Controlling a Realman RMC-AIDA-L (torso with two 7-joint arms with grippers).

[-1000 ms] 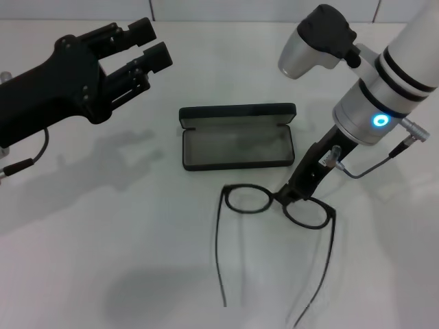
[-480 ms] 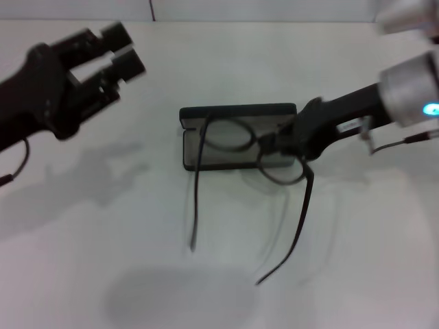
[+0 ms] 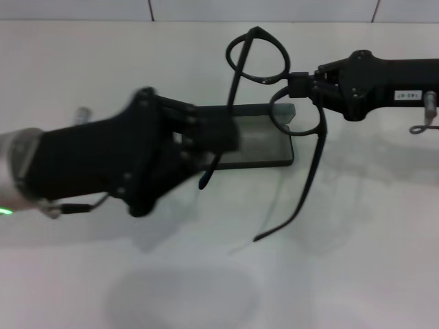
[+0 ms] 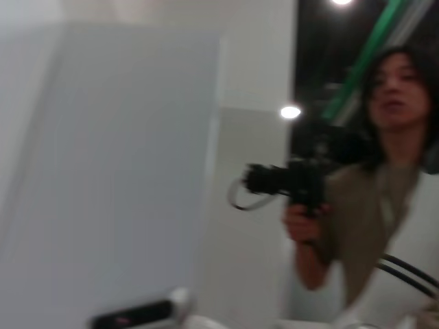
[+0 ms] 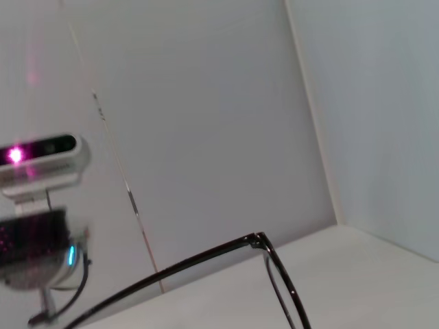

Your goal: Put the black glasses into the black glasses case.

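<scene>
Reaching in from the left edge of the head view, the left gripper (image 3: 212,137) hangs high over the left half of the black glasses case (image 3: 264,144), hiding that end of it; its fingers look bunched close together with nothing between them, but they are blurred, so can't tell for sure how far apart they stand. Case lies open on the white worktop (image 3: 357,260), lid up at the far side, grey lining visible on the right half. Black glasses (image 3: 274,75) are up in the air, above and slightly behind the case's right part, tilted: one lens ring sits high near the far wall, the other lower, over the case's right end. Both temple arms hang down toward the near side; one ends just by the left gripper's fingertips, the other trails past the case's right corner over bare worktop. Right gripper (image 3: 296,86) comes in level from the right edge and is closed on the frame's bridge, between the two lenses. Right wrist view shows a stretch of the frame (image 5: 264,241) against the wall.
</scene>
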